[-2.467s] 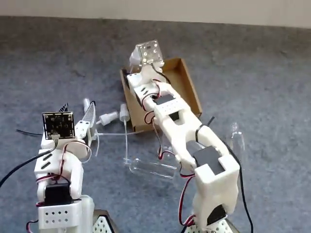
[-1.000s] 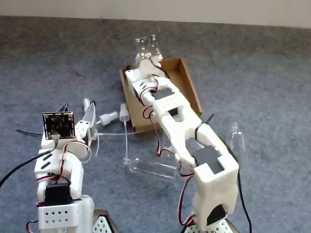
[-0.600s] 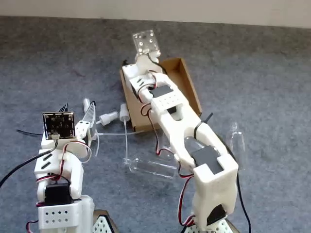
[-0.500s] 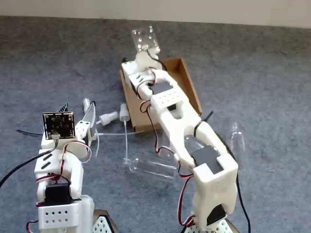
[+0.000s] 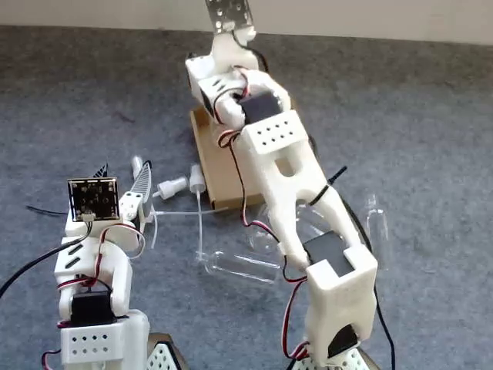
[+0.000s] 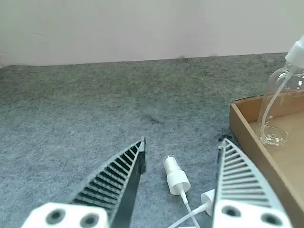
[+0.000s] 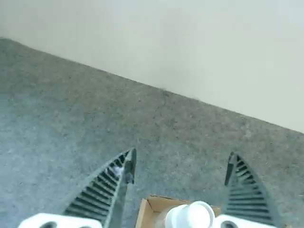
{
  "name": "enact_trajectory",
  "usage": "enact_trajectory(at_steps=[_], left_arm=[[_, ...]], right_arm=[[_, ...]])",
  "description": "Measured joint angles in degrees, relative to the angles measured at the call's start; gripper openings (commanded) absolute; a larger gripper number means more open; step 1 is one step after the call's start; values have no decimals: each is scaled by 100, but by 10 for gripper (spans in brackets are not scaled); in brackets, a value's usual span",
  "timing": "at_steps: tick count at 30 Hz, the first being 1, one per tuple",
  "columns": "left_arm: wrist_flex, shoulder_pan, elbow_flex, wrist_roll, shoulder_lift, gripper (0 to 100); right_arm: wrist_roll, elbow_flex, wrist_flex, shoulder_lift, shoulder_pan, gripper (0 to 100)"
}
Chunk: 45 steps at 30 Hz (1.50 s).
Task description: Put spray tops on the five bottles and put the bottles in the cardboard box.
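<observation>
Counter: grey, carpet-like covering on the counter (image 5: 400,100), with a pale wall (image 6: 142,28) along its far edge.
Box: the cardboard box (image 5: 212,166) lies open near the middle, largely covered by the right arm in the high view.
Capped bottle: a clear capped bottle (image 6: 278,95) stands upright inside the box near one end wall. Its white top is on and its tube reaches down inside.
Loose bottles: a bare bottle (image 5: 243,267) lies on its side near the right arm's base. A second bare bottle (image 5: 376,223) is on that arm's other side, well apart from the box.
Spray tops: three spray tops (image 5: 173,186) with long tubes lie on the counter just beside the box, between it and the left arm.
Left gripper: the left gripper (image 6: 183,142) is held well above the counter, pointing nearly level, by the spray tops. Its fingers are spread wide and hold nothing.
Right gripper: the right gripper (image 7: 181,156) is held high above the box's far end. It is wide open and empty, with the capped bottle's white top below it.
</observation>
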Motion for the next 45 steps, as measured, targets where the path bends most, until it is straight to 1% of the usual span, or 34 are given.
enact_trajectory(at_steps=[5,7,16,19,22,26,30,34,35,37,40,45], left_arm=[[0,0,79,0,0,221],[0,0,105,0,9,221],[0,0,114,0,9,221],[-26,0,202,0,9,221],[-35,0,202,0,0,221],[-35,0,211,0,0,221],[-35,0,273,0,0,221],[-35,0,264,0,0,221],[-35,9,264,0,0,221],[-35,0,264,0,0,221],[-35,0,264,0,0,221],[-35,0,264,0,0,221]], right_arm=[[0,-1046,1222,0,132,245],[0,-1486,1890,0,141,245],[9,-3385,5503,-9,141,245],[9,-3516,5732,-44,255,245],[53,-3112,5776,-281,563,245],[527,-1723,5776,-1389,677,245],[1002,589,5697,-2919,677,245],[1222,3226,4624,-4563,765,247],[1231,3886,4343,-5011,782,256],[1248,5143,3895,-5952,800,306],[1248,6778,3657,-7481,800,388],[1530,8826,3253,-9723,668,400]])
